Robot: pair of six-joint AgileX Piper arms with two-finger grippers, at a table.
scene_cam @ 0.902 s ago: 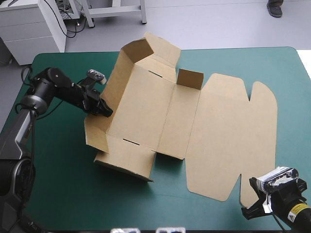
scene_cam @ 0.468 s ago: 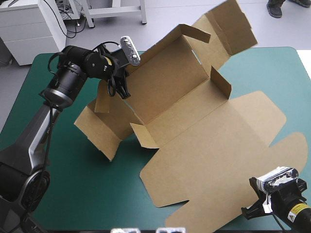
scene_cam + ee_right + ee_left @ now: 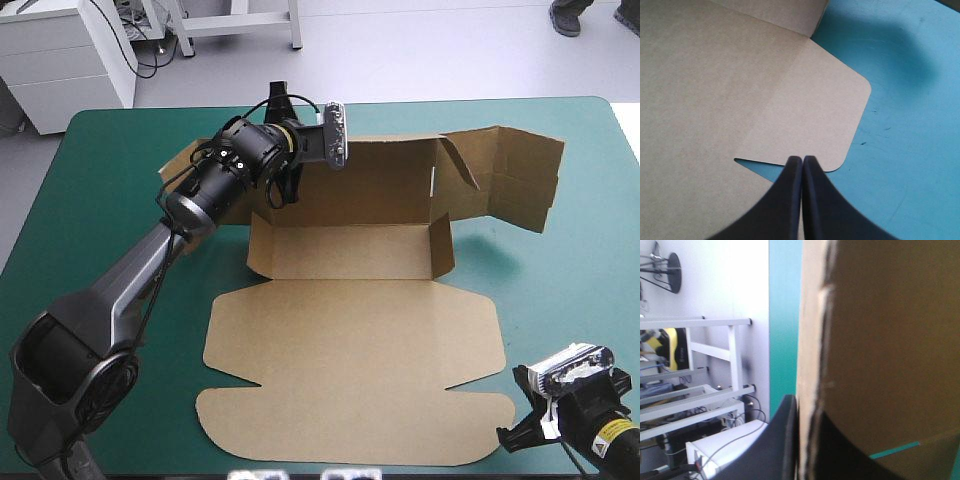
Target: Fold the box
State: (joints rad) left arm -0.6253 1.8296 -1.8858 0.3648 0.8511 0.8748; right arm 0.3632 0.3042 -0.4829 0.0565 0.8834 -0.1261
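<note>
Box: cut sheet of brown board (image 3: 345,250), part-formed, sits in the centre of the high view on the teal-green table cover (image 3: 560,290).
- Tray floor lies just above frame centre. The far wall (image 3: 385,180) stands upright along its upper side, and a short end wall is raised at the right.
- A double end flap (image 3: 510,180) sticks out to the upper right, lifted off the cover and casting a shadow below it.
- The wide lid (image 3: 350,370) lies flat in the lower half of the frame, its rounded corners toward the bottom edge.

Left gripper (image 3: 284,188): upper centre of the frame, at the left end of the far wall, the arm reaching in from lower left.
- Left wrist view: the black fingers (image 3: 782,440) are all but closed, with the edge of the board (image 3: 880,340) pinched between them.

Right gripper (image 3: 512,437): lower right corner of the frame, near the lid's right corner.
- Right wrist view: the gripper (image 3: 802,161) has its fingers pressed together into one point, holding nothing.
- The tip is over a notch in the lid's edge, a rounded tab (image 3: 825,115) ahead of it and bare cover (image 3: 910,150) beside it.
</note>
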